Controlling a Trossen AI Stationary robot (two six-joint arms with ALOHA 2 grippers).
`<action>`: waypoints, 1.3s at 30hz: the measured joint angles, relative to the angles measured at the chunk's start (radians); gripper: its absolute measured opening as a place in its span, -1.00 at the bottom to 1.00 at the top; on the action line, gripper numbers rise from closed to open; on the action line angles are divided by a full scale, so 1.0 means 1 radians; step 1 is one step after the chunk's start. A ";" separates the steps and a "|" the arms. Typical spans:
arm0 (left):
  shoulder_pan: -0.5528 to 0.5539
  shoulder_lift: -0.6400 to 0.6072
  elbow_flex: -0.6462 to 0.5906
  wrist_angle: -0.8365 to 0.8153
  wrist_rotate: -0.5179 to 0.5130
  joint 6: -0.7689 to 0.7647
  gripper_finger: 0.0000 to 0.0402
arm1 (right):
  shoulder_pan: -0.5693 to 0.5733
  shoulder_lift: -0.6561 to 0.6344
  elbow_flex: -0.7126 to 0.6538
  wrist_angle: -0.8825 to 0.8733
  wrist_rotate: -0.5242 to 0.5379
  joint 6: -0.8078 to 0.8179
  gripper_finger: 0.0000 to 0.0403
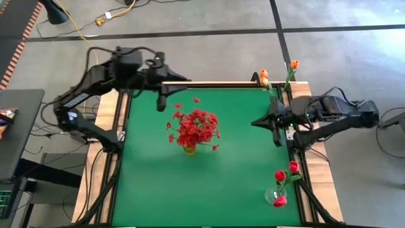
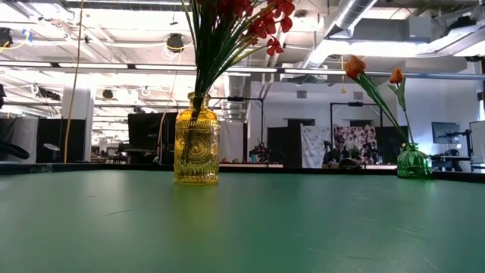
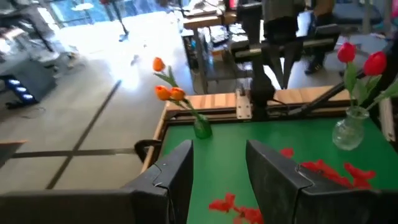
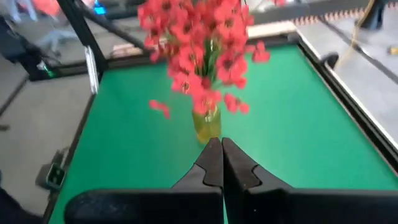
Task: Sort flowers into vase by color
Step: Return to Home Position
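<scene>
Red flowers (image 1: 195, 126) stand in the yellow vase (image 2: 196, 140).
From above, my left gripper (image 3: 219, 152) is open at upper left, my right gripper (image 4: 221, 144) closed at right.

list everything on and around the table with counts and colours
bushy sprigs: one bunch, red, in the yellow vase
yellow vase: one, yellow, table's middle
tulip buds: three, orange, in the green vase
green vase: one, green, far right corner
tulips: three, red-pink, in the clear vase
clear vase: one, transparent, near right corner
table: one, green top, wooden frame
left tool: one, dark, open, over the far left edge
right tool: one, dark, shut, at the right edge
</scene>
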 joint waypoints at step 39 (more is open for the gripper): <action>0.001 -1.232 -1.516 0.675 -0.160 -0.395 -0.32 | -0.436 -0.192 -0.641 0.822 -0.342 0.127 -0.91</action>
